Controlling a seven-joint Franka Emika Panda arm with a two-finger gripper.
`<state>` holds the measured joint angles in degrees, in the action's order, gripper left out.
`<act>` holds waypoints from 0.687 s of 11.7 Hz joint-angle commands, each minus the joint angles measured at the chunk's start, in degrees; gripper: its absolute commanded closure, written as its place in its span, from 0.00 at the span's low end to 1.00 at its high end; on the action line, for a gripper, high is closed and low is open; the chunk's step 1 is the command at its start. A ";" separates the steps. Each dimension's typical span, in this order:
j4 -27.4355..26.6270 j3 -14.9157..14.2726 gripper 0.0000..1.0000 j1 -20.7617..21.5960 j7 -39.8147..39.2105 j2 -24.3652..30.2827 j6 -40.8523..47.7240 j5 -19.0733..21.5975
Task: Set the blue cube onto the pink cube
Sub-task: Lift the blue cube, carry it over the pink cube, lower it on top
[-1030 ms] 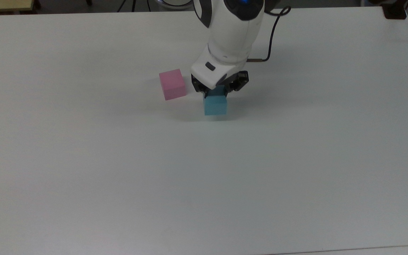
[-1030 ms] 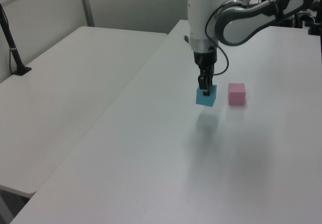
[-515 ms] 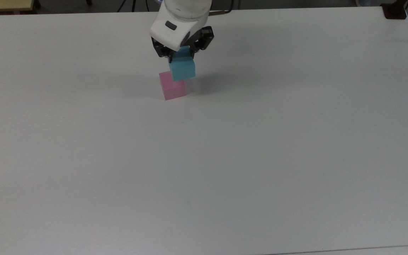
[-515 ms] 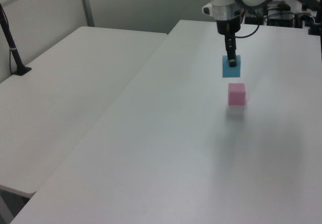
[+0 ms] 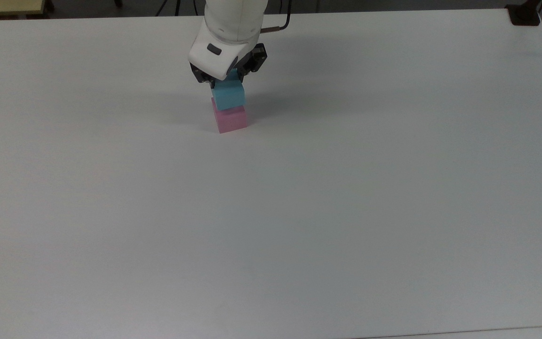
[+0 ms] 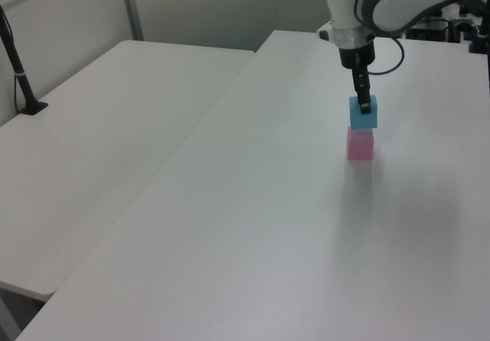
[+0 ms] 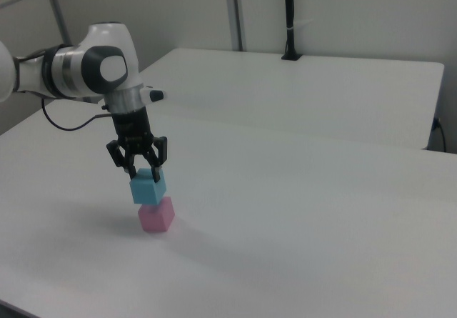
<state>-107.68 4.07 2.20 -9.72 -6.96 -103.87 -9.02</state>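
Note:
The pink cube (image 5: 231,120) (image 6: 360,145) (image 7: 157,216) rests on the white table (image 5: 299,212). Just above it is the blue cube (image 5: 228,95) (image 6: 362,116) (image 7: 148,187), its underside nearly meeting the pink cube's top face. My gripper (image 5: 226,81) (image 6: 363,105) (image 7: 143,171) reaches down from above and is shut on the blue cube's upper part, one finger on each side. The blue cube is slightly offset and turned against the pink one.
A second white table (image 6: 99,126) stands beside the first, with a black pole clamped to it (image 6: 19,73) (image 7: 289,18). A black cable (image 5: 280,21) trails from the arm's wrist. Wide bare tabletop lies on all sides of the cubes.
The gripper lifted the blue cube off the table, carried it toward the top view's left over the pink cube, and is now lowering it toward the pink cube's top.

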 commanded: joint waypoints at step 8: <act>-2.89 -0.02 0.00 0.09 1.19 0.98 -4.68 -1.44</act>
<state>-109.53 4.07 2.20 -9.63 -6.97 -107.09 -9.43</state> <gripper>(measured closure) 0.163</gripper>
